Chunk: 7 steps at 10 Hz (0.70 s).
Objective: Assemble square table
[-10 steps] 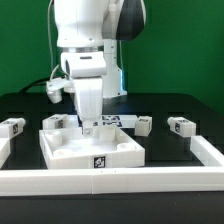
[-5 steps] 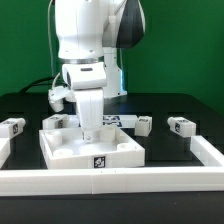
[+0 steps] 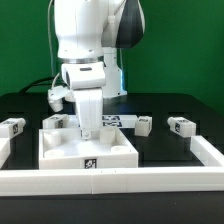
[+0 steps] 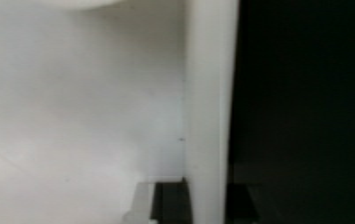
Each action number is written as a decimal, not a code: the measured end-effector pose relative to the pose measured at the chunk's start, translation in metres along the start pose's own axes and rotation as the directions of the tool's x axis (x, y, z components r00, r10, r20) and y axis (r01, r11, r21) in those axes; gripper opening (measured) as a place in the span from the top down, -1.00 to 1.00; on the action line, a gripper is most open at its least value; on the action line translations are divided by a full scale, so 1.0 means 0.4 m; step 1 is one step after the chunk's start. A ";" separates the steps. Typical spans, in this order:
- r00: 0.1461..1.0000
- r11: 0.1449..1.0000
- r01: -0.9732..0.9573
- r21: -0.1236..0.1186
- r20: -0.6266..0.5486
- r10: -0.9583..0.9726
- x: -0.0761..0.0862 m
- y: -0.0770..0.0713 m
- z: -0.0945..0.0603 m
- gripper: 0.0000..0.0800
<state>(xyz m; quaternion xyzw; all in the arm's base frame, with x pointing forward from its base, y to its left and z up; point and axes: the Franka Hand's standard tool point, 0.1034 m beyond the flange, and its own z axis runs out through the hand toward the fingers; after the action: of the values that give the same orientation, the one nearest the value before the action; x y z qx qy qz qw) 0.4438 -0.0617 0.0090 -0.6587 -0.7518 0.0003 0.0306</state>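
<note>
- Black bench (image 3: pixel 30 205) carries a border rail (image 3: pixel 110 180) at its near edge, likely a stop for parts.
- Just behind lies the slab (image 3: pixel 110 150).
- End effector (image 3: pixel 88 131) is nearly closed, apparently pinching the slab's far rim to reposition it.
- Farther back, 4 loose legs wait unattached.

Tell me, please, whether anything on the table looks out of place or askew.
Nothing stands out. The square tabletop lies flat, its front edge parallel to the front rail, and the fingers are closed on its back rim. The loose legs lie around it, none on the tabletop, none visibly damaged.
</note>
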 end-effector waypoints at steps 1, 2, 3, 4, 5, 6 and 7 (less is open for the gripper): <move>1.000 1.000 0.000 0.000 0.000 0.000 0.000 0.000 0.000 0.85; 1.000 1.000 0.000 0.000 0.000 0.000 0.000 0.000 0.000 0.85; 1.000 1.000 0.000 0.000 0.000 0.000 0.000 0.000 0.000 0.85; 1.000 1.000 0.000 0.000 0.000 0.000 0.000 0.000 0.000 0.85; 1.000 1.000 -0.004 0.000 0.000 0.004 0.001 0.000 0.000 0.85; 0.998 0.998 -0.066 0.000 -0.003 0.066 0.020 0.006 0.001 0.85; 0.996 0.996 -0.090 -0.008 -0.009 0.090 0.052 0.018 0.002 0.85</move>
<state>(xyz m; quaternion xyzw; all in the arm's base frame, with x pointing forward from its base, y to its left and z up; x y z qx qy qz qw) 0.4481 -0.0401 0.0088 -0.6920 -0.7213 -0.0043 0.0309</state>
